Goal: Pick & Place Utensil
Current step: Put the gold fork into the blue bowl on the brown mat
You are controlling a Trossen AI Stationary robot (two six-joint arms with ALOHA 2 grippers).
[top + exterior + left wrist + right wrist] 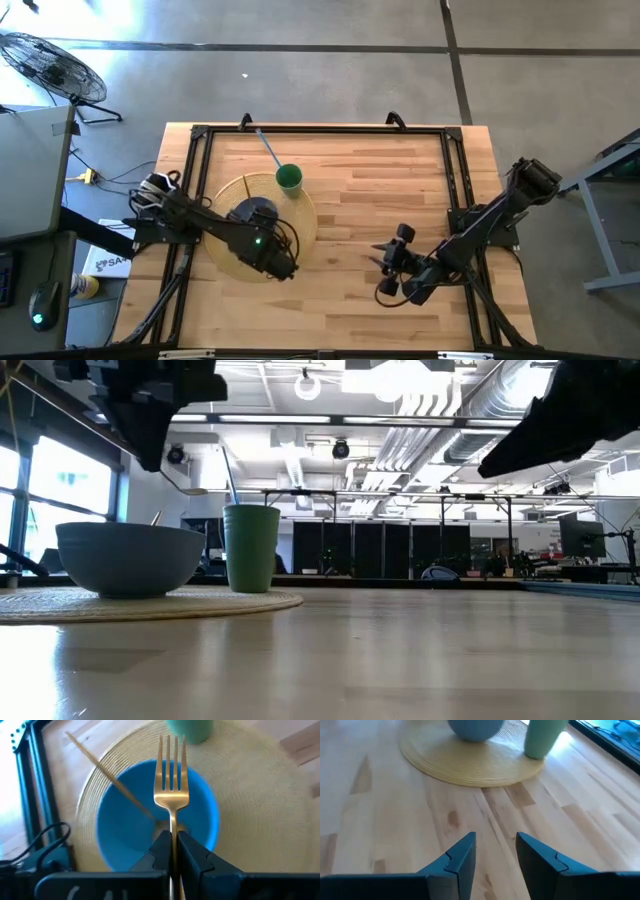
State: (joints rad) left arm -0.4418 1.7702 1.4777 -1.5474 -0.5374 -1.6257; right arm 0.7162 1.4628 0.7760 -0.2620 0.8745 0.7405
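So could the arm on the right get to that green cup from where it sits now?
Probably yes. The right gripper is open and empty over bare table, and nothing lies between it and the green cup. The left gripper, holding a fork, hangs over the bowl, beside that path.

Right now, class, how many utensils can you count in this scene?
2: a gold fork gripped by the left gripper above the blue bowl; a thin gold utensil leaning in that bowl.

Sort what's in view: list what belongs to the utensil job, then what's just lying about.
Job: gold fork, clamped in the left hand; blue bowl under it; woven placemat.

Lying about: green cup holding a straw; floor fan; right hand, open, waiting.
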